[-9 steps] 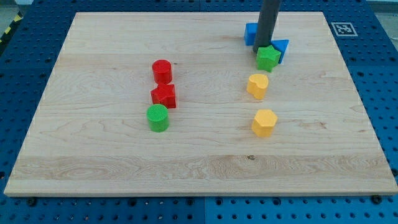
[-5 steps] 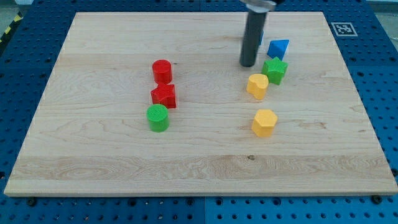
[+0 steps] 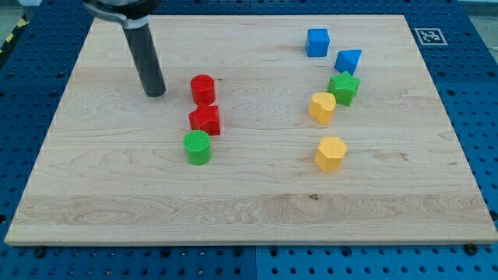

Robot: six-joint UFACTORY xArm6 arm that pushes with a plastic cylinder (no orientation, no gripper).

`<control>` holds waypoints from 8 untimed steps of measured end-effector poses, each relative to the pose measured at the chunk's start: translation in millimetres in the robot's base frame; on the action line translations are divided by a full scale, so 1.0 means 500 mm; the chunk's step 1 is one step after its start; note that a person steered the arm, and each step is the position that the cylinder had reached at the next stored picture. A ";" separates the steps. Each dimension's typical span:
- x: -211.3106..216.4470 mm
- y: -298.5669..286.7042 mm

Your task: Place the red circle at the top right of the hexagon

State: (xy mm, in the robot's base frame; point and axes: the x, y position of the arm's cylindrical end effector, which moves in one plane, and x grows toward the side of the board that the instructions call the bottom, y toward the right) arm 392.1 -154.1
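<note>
Risk lies in the push angle: my tip [image 3: 155, 92] stands just left of the red circle [image 3: 202, 89], apart from it, and the rod has no jaws to hold anything. The red star [image 3: 205, 120] sits touching or nearly touching the circle's near side, with the green circle [image 3: 198, 147] nearer still. The yellow hexagon [image 3: 331, 153] lies well right; the yellow block [image 3: 322, 107] and green star [image 3: 343, 88] crowd the spot, so a straight rightward shove could strike them.

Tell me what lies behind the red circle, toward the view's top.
Behind the red circle only bare board shows; nothing is hidden there. My tip stands apart at its left.
</note>
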 end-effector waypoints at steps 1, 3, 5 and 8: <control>-0.001 0.003; -0.022 0.105; 0.012 0.221; 0.059 0.351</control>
State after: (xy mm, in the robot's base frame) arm 421.8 21.4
